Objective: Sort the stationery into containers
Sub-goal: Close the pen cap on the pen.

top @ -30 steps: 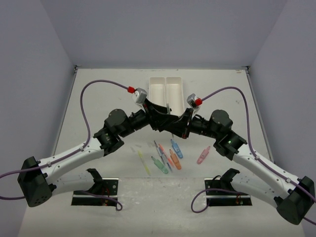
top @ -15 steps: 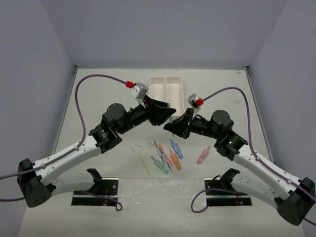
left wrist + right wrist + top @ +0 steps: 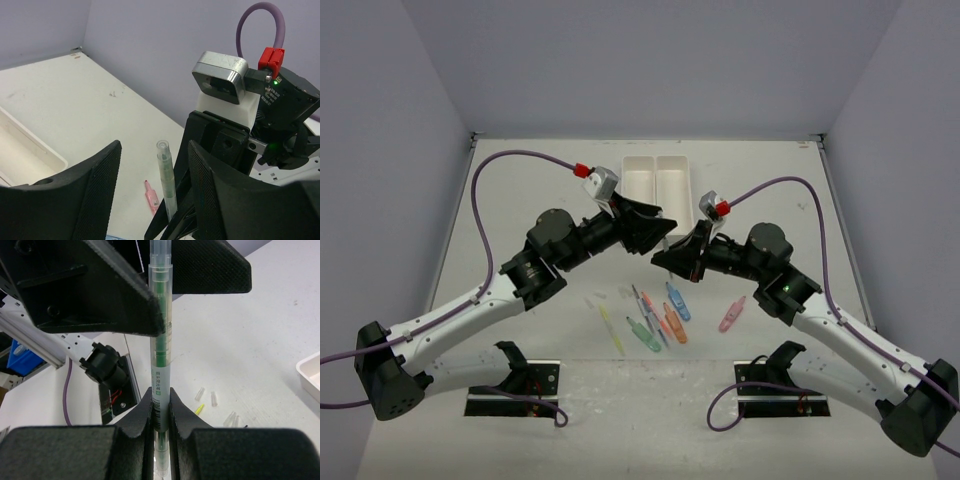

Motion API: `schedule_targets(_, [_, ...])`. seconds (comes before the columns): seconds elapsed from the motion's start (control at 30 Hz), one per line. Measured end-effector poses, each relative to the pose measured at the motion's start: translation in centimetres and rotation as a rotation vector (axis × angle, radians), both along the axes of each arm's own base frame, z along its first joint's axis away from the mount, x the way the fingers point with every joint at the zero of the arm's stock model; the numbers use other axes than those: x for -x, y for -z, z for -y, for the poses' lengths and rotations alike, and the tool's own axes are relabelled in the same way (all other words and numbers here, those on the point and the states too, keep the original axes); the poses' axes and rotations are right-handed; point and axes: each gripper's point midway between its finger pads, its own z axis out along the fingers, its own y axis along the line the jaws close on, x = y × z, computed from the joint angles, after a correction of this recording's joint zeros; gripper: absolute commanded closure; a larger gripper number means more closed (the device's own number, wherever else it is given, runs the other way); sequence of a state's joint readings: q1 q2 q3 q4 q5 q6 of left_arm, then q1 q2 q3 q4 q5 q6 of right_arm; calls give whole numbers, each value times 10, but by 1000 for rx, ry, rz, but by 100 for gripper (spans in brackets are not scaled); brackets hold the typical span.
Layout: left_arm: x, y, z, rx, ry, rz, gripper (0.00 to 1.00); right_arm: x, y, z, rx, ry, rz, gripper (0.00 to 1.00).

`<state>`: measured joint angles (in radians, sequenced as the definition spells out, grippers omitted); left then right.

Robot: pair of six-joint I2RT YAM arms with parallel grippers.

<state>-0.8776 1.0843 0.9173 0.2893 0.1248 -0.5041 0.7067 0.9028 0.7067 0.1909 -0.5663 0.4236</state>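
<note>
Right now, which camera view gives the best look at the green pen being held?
The right wrist view: the green pen runs straight up the frame, clamped in the right hand, its printed label visible. The left wrist view shows only its capped upper end, standing between the fingers of the open left hand. In the top view, both hands hide most of it.

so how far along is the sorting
Nothing looks done: the tray shows no stationery in the parts that are visible. In hand: the right gripper is shut on a green pen, upright between the jaws of the open left gripper. Left: the loose pieces and a pink piece on the table.
</note>
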Motion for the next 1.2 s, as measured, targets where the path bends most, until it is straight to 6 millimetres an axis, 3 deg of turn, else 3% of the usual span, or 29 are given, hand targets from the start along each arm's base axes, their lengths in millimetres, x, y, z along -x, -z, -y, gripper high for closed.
schedule_targets(0.23, [-2,0,-1,2,-15,-1,73,1,2,0,8,-5,6,100])
schedule_targets(0.33, [-1,-1,-1,4,-8,0,92,0,4,0,14,-4,4,100])
schedule_targets(0.4, [2,-2,1,10,9,-3,99,-1,5,0,19,-2,1,100])
schedule_targets(0.8, [2,-5,4,62,28,-33,100,-9,0,0,50,29,-12,100])
schedule_targets(1.0, [-11,-20,-6,168,-30,4,100,-27,-19,-8,115,31,-26,100])
schedule_targets(1.2, [-21,-21,-10,236,-101,-7,100,-37,-24,-6,165,-7,-72,100])
